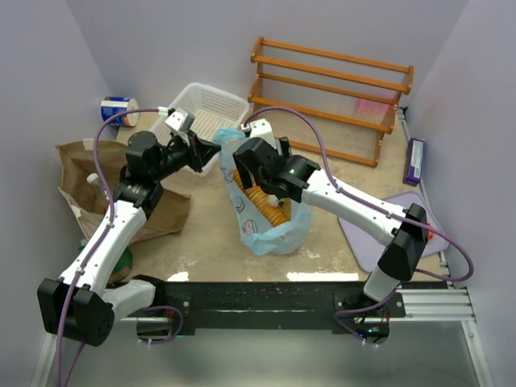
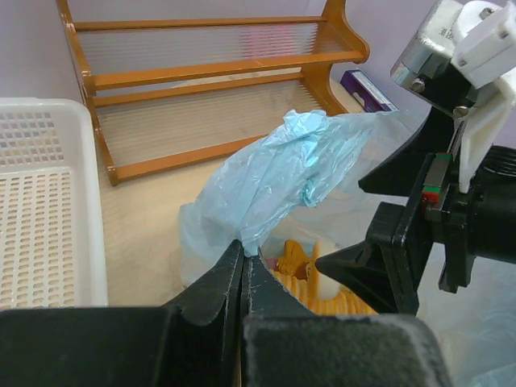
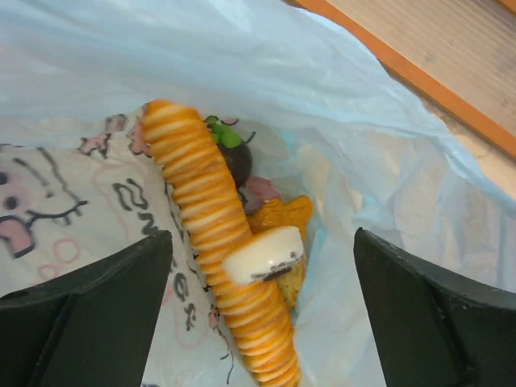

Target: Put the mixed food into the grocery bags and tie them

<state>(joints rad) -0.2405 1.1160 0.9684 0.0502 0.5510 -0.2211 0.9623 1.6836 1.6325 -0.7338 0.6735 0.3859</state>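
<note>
At table centre, the blue plastic bag [image 1: 282, 234] is standing mouth up, just beside the white basket [image 1: 211, 101], well apart from the brown paper bag [image 1: 89, 173] lying at the left. The left gripper [image 2: 242, 266] is pinching the bag's gathered rim, jaws tight together on the film and holding that side up. The right gripper [image 3: 262, 234] is hovering over the open mouth with its fingers wide apart and nothing between them. Food is sitting inside: a ridged orange stack [image 3: 218, 242], a white mushroom piece [image 3: 262, 254] lying across it, and a dark fruit with a green top [image 3: 234, 157] behind. The paper bag is holding what looks like a white bottle. My read on handling: the film is looking thin, limp and slippery, so it's likely going to sag wherever nothing is supporting it, and the load is looking light but loose enough to be shifting when the bag gets lifted. For tying, I'd be taking the opposite rim where the plastic is bunching into a thick ear, not the smooth side wall, and pulling gently, since film like this is probably tearing easily.
</note>
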